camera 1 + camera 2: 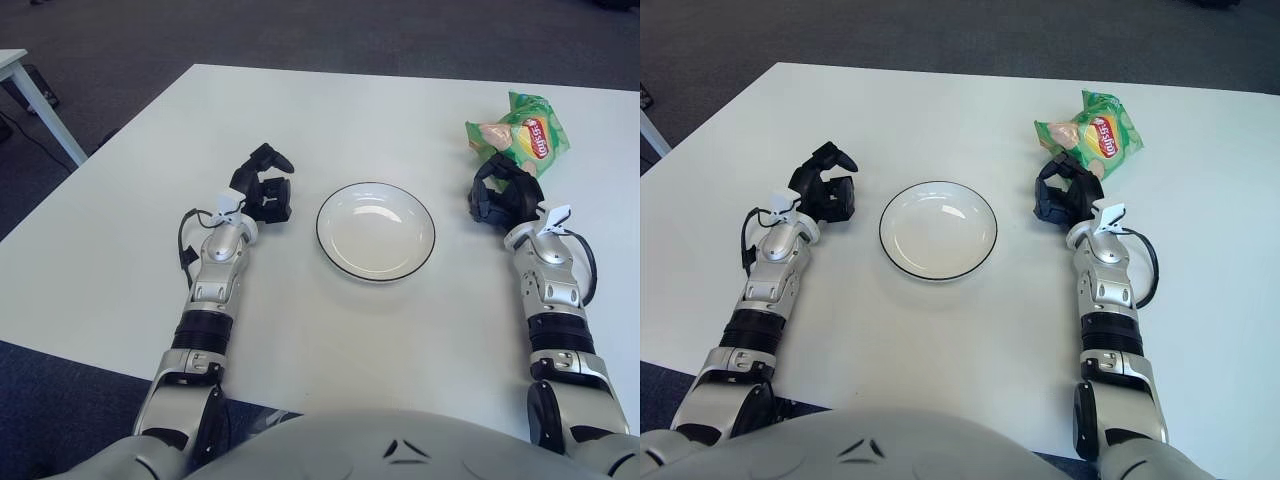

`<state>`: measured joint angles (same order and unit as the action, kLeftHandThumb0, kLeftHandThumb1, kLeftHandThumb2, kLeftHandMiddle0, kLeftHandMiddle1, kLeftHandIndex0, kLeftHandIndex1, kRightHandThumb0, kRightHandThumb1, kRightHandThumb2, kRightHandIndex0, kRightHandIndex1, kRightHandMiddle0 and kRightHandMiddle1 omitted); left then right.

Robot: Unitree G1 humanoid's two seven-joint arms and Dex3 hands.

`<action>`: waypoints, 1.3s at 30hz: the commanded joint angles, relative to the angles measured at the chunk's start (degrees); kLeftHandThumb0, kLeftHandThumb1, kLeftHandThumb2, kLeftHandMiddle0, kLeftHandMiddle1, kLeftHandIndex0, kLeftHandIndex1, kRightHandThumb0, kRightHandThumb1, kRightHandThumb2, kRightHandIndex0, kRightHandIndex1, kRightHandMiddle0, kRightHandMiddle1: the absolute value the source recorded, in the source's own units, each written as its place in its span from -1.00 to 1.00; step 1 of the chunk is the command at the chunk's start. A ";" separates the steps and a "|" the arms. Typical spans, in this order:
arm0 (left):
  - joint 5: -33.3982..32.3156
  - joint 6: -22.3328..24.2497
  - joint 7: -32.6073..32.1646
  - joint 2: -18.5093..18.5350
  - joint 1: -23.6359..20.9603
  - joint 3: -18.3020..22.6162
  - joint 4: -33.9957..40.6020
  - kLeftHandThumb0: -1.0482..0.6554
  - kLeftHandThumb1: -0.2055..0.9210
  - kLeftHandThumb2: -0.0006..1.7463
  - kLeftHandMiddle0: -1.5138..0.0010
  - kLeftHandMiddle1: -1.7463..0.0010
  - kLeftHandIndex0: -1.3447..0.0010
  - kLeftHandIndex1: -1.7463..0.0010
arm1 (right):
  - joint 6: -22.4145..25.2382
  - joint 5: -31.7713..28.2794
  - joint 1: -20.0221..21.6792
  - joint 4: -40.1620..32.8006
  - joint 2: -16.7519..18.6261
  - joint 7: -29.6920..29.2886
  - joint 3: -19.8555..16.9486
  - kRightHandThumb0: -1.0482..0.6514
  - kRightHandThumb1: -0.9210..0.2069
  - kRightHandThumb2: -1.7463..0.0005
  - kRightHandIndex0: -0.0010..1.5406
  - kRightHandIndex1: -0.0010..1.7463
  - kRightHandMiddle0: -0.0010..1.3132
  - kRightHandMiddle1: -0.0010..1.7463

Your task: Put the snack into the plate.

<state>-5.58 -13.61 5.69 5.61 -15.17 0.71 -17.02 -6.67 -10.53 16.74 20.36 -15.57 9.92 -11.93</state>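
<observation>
A green chip bag, the snack (522, 132), lies on the white table at the far right. An empty white plate with a dark rim (331, 254) sits in the middle of the table. My right hand (503, 192) is just in front of the bag, right of the plate, with fingers loosely curled and nothing in them. My left hand (264, 190) shows beside the plate's left side, fingers relaxed and holding nothing.
The white table (330, 120) stretches far behind the plate. A second white table's corner and leg (30, 85) stand at the far left over dark carpet.
</observation>
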 commanded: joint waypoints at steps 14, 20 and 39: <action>0.42 -1.01 -0.20 -3.88 9.03 -1.31 -6.71 -0.30 0.06 0.40 -0.64 -1.00 0.18 -1.00 | 1.18 -0.38 -4.16 1.85 3.03 -0.06 0.55 -0.31 -0.07 -0.40 0.67 1.00 -0.16 1.00; 0.57 -0.76 -0.40 -3.88 9.02 -1.30 -6.67 -0.30 0.06 0.40 -0.63 -1.00 0.18 -1.00 | 0.52 -0.84 -4.26 1.91 3.14 0.51 0.35 -0.31 -0.07 -0.40 0.68 1.00 -0.16 1.00; 0.58 0.06 -0.57 -3.58 8.45 -0.99 -6.74 -0.31 0.04 0.42 -0.62 -1.00 0.16 -1.00 | 1.32 -4.34 -4.33 -4.35 2.49 1.90 -1.61 -0.31 -0.04 -0.42 0.60 1.00 -0.14 1.00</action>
<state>-5.47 -13.87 5.67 5.66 -15.45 0.71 -17.82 -6.54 -13.04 16.12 18.49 -15.22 11.97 -12.89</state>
